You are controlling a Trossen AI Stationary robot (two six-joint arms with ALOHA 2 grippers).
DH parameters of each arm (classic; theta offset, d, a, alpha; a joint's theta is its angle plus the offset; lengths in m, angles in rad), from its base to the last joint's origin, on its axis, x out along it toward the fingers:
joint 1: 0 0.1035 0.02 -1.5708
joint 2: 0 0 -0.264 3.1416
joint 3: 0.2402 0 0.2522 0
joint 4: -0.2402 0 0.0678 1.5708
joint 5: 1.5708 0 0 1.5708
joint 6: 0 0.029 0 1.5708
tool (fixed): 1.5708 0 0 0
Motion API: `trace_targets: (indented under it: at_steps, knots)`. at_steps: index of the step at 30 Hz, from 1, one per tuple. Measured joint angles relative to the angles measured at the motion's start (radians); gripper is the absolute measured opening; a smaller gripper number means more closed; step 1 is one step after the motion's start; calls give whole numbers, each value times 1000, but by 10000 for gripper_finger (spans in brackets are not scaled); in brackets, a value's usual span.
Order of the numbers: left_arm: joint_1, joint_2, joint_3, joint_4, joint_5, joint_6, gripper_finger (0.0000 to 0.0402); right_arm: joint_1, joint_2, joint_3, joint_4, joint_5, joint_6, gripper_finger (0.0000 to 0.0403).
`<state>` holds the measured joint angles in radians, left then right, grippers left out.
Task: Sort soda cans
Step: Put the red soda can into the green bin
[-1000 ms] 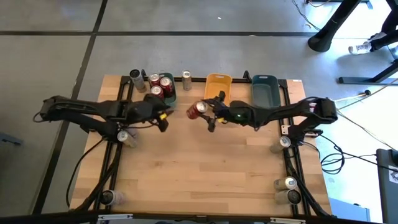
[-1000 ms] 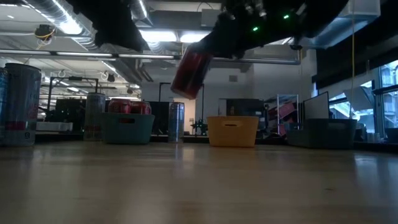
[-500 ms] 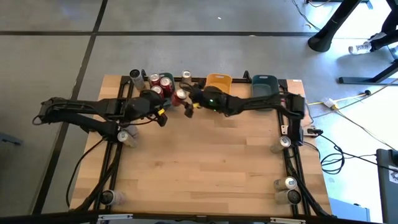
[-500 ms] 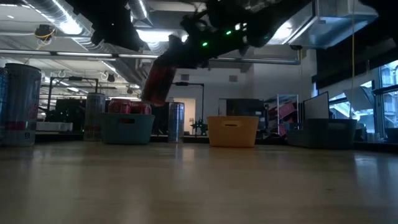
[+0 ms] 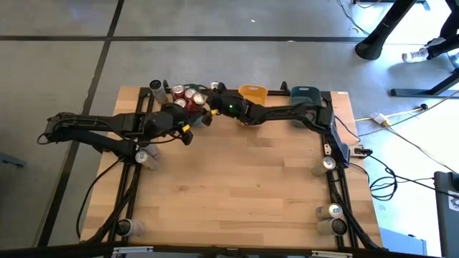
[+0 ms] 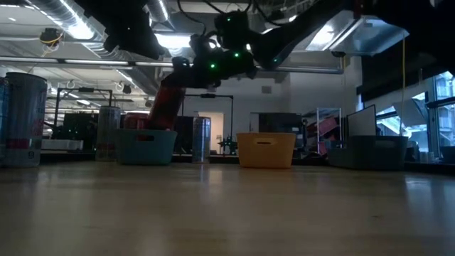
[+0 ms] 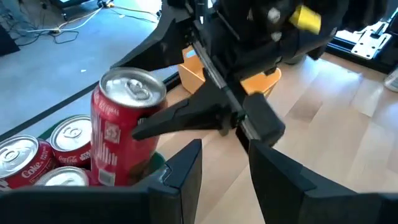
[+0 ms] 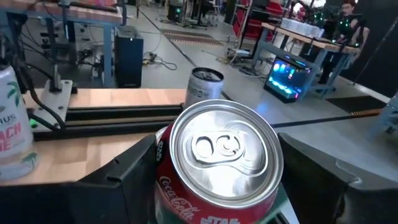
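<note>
My right gripper is shut on a red soda can, which it holds over the teal tray at the table's far left. The tray has several red cans in it. In the low view the held can's lower end is at the tray's rim. My left gripper hovers just near of the tray, open, with nothing between its fingers. A silver can stands left of the tray and another right of it. My right gripper pinches the red can's side wall between its two fingers, about halfway up. The fingers come level from the table's right. The can stands top up, slightly tilted. Whether its bottom rests in the tray cannot be seen.
A yellow tray and a grey-blue tray stand along the far edge, right of the teal one. Single cans stand at the table's sides and near corners. The wooden middle is bare.
My right gripper has carried the red can from over the table's middle toward the far left, and it has come a little lower over the teal tray. Its fingers have stayed shut on the can.
</note>
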<state>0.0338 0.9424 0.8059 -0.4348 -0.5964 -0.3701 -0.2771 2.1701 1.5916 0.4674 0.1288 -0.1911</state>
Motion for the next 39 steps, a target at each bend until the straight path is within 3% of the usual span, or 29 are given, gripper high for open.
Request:
trace_targets:
  at_steps: [5,26,39]
  knots:
    - [0,0,0,-3,-1,-16,123,-6,40,5,-20,-43,32,276]
    - [0,1,0,1,-1,-12,123,-11,91,8,-70,-9,104,277]
    - [0,1,-1,0,0,-9,123,-11,106,7,-56,-1,109,344]
